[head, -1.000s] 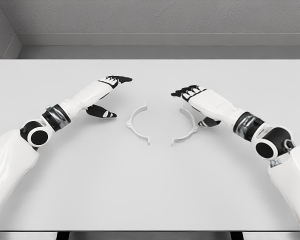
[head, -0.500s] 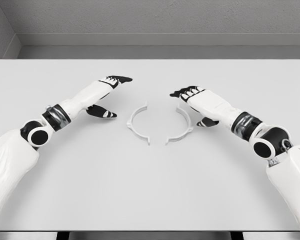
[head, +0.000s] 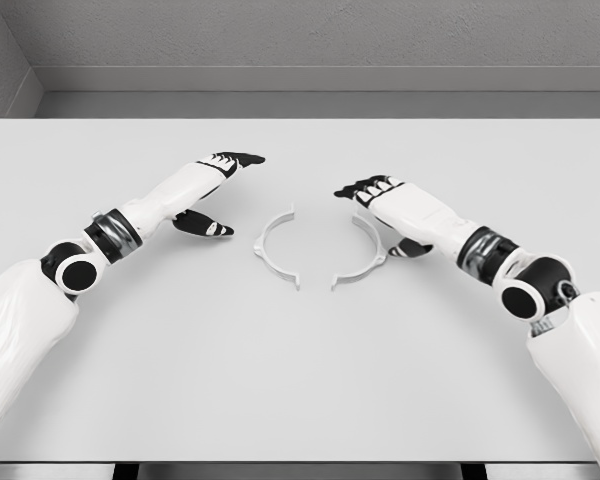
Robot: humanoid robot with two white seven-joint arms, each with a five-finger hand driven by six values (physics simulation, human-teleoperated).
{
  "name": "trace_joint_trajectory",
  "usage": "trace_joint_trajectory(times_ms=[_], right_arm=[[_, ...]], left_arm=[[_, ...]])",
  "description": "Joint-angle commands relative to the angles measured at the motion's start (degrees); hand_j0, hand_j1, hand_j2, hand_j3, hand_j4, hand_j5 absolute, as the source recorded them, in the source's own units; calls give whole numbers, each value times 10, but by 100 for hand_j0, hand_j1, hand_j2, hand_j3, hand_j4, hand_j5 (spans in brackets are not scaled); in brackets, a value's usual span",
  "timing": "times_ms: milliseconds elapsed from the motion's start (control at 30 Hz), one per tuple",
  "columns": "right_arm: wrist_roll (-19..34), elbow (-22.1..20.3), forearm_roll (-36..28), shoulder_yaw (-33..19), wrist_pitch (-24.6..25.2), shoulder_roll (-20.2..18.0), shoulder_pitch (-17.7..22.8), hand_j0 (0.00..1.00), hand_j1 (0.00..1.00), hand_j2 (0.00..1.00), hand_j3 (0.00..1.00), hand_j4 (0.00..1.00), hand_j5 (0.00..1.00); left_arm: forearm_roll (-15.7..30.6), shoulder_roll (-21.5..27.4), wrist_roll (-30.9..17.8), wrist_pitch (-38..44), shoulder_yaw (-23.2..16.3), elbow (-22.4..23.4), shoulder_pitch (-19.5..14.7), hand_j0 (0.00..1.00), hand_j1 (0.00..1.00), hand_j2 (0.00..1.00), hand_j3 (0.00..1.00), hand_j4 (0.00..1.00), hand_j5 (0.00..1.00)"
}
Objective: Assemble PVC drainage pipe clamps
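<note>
Right robot hand (head: 385,200) spread flat beside right clamp half (head: 362,250) | left robot hand (head: 208,190) spread wide

Both arms wear glossy white shells with black ball joints and grey-banded wrist cuffs. The left hand (head: 208,190) and right hand (head: 392,205) show white backs and black fingers, pale segments near their tips.

A wide white table (head: 300,400) fills most of the view, its far edge running straight across toward 12 o'clock. Beyond it stands a grey textured wall (head: 320,35) with a paler band (head: 320,78) along its foot. At 10 o'clock a side wall (head: 0,70) meets it. Light is soft and even.
</note>
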Motion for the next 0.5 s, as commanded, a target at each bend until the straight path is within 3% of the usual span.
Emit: trace_joint_trajectory(times_ms=[0,467], right_arm=[[0,2,-2,6,1,4,0,100,100,100,100,100,100],[0,7,2,16,9,22,-9,100,100,100,100,100,100]], left_arm=[[4,0,0,0,1,-1,0,100,100,100,100,100,100],[2,-2,0,0,-3,1,-1,100,100,100,100,100,100]])
